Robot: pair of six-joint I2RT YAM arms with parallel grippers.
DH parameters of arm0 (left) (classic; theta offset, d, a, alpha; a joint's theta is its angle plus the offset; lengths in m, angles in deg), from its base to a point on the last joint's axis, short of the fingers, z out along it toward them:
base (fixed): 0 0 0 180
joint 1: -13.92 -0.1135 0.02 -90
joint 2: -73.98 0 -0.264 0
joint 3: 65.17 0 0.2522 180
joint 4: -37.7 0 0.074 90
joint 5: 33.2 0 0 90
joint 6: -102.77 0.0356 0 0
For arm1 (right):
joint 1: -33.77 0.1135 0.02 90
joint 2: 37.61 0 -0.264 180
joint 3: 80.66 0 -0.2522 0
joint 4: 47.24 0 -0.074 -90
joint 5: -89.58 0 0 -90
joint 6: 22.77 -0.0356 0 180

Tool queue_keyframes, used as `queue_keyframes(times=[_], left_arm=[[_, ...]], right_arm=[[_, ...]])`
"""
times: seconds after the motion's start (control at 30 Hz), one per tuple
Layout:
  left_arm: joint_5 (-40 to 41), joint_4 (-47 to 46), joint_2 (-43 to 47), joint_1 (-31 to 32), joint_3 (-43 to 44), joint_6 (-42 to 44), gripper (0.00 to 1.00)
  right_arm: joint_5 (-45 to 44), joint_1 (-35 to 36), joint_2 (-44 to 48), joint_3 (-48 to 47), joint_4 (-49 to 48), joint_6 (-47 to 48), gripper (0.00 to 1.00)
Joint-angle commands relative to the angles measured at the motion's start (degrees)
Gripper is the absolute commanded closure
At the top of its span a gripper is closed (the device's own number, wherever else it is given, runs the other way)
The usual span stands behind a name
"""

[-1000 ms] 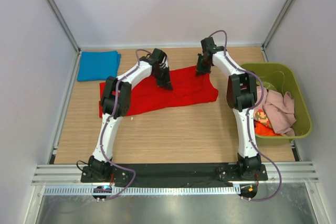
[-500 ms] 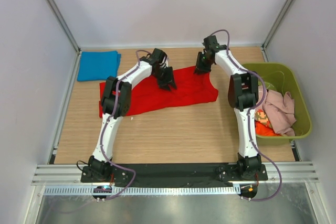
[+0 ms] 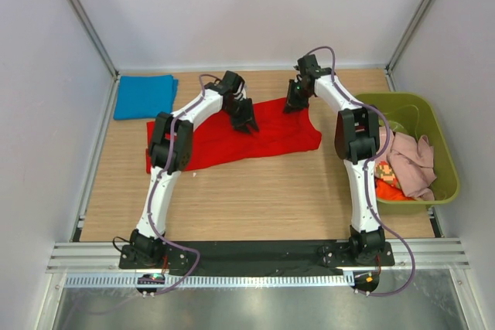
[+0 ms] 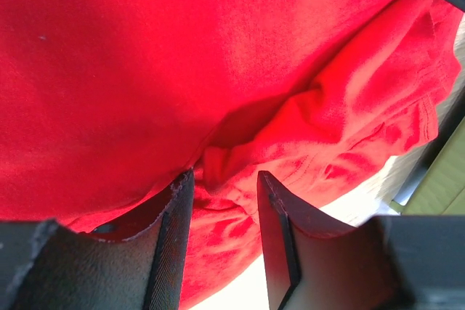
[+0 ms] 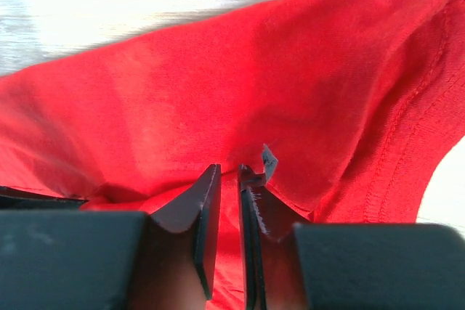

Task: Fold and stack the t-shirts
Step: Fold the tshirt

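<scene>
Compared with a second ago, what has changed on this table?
Little. The left end effector stayed in place over the red t-shirt, and the right end effector edged slightly left. The shirt, folded blue t-shirt and green bin stayed put.

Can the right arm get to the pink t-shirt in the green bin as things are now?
Probably yes: the pink t-shirt lies uncovered in the open bin, close beside the right arm, with nothing between.

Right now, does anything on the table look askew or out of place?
Yes: the red t-shirt lies crooked and rumpled mid-table, with a bunched fold by the left fingers. The blue t-shirt sits neatly folded.
</scene>
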Motion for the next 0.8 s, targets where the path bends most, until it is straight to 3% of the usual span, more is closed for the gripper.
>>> queue_keyframes(times=[0.0, 0.43, 0.5, 0.6, 0.77], left_arm=[[-0.6, 2.9, -1.2, -0.6, 2.5, 0.1, 0.58], [0.1, 5.6, -1.6, -0.6, 2.5, 2.0, 0.6], [1.5, 5.7, 0.0, -0.4, 1.4, 2.5, 0.59], [4.3, 4.9, 5.3, -0.2, -0.8, 3.3, 0.49], [5.9, 5.5, 13.5, 0.2, -2.9, 1.8, 0.46]], right_arm=[[0.9, 0.2, 0.8, 0.4, -0.5, 0.2, 0.78], [-4.4, 0.3, 0.0, 0.5, 1.0, -0.2, 0.78], [-5.9, 0.2, -0.2, -1.0, 2.0, -0.2, 0.78], [-7.8, 0.3, 1.0, -2.8, 3.3, -0.3, 0.75], [-12.9, 0.2, 2.7, -10.6, 11.6, 0.2, 0.64]])
